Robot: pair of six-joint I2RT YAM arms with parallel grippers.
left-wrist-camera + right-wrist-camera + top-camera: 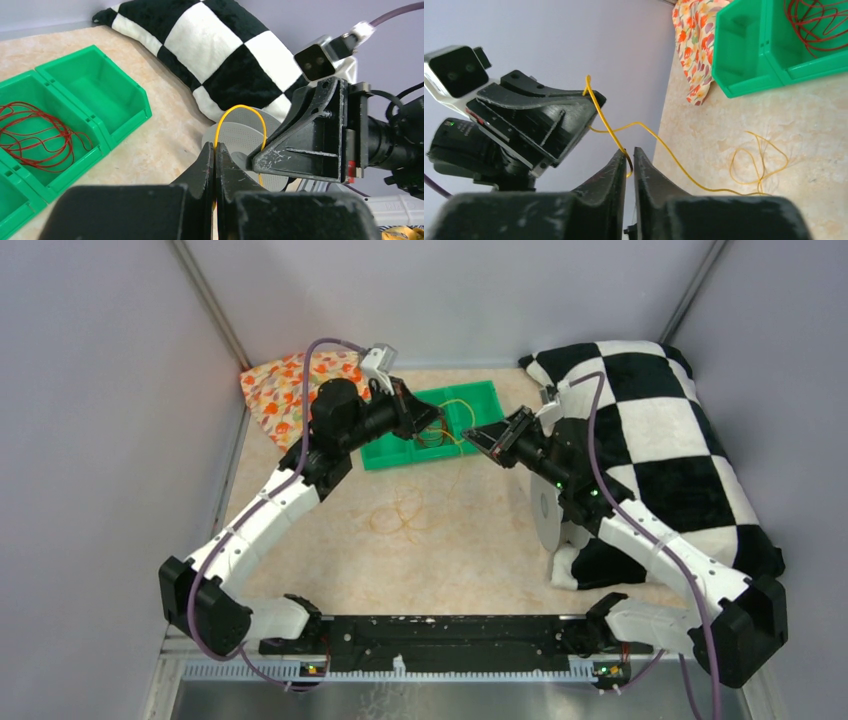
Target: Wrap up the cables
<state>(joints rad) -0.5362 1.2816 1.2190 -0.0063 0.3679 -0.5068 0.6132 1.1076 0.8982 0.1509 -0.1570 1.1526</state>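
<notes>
Loops of yellow wire [405, 515] lay slack on the table [330, 540] ahead of the arms' bases. To their right, the spool [548, 515] stood on edge against the checkered pillow [660, 430]. From the loops one strand climbed to the left gripper, whose fingers were clenched on it. The right gripper, close by, was pinched shut on the same strand.

We judged the step in hand to be gathering a length for winding. Done well, it called for both pinches to hold firm and for the span between them to stay short and only lightly tensioned. The slack would also have to lift off the table without snagging.

The held stretch arched roughly side to side between the grippers, above the green tray [478, 398]. The tail's long axis ran back toward us, down to the loops. Red wire [40, 130] sat coiled in one tray compartment. Farther left, a flowered cloth [285, 390] lay by the wall.
</notes>
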